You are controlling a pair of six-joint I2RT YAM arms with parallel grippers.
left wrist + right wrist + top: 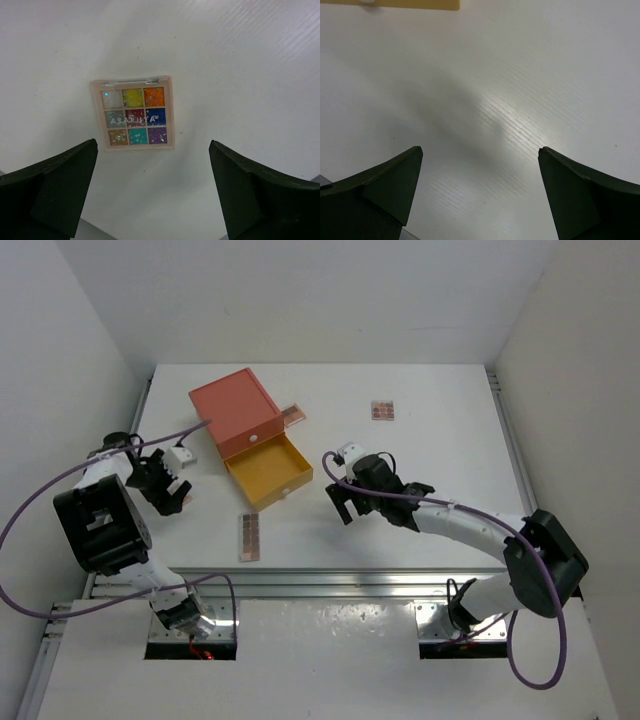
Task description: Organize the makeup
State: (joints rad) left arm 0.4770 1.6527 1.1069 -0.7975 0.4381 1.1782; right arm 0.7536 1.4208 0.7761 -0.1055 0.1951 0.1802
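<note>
Currently left claw (152, 155) spread wide, empty; 9-colour palette (133, 113) lies flat just ahead of it, roughly centred between the fingers. Likely best: lower squarely, straddle the 2 side edges, close gently. Right claw (480, 152) likewise spread, holding nothing.

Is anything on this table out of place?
The yellow drawer stands open and looks empty, while palettes lie scattered: a pink palette askew beside the orange box, a small palette farther right, a long palette near the front.
</note>
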